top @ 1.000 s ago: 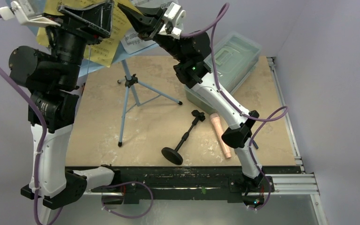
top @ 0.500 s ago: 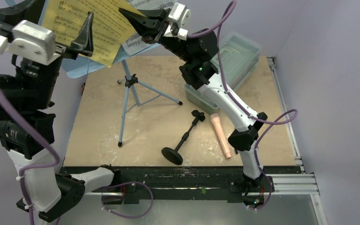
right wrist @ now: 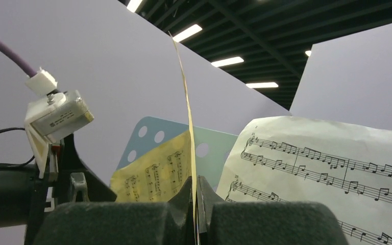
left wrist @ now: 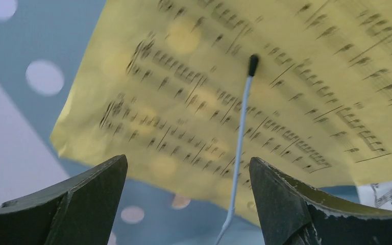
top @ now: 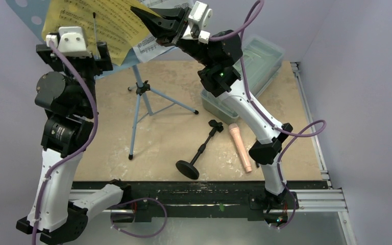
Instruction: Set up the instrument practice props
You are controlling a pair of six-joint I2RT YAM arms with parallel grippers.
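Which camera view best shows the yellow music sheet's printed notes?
The left wrist view: the yellow music sheet fills the frame, staves close up. The top external view shows it small; the right wrist view shows it partly edge-on, pinched in the right gripper.

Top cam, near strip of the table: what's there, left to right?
Near foot of the light blue tripod music stand → round base of the short black mic stand → peach-pink toy microphone.

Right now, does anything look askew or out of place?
The black mic stand lies on its side, toy microphone flat beside it; the yellow sheet hangs crooked on the music stand, its edge pinched by the right pincer.
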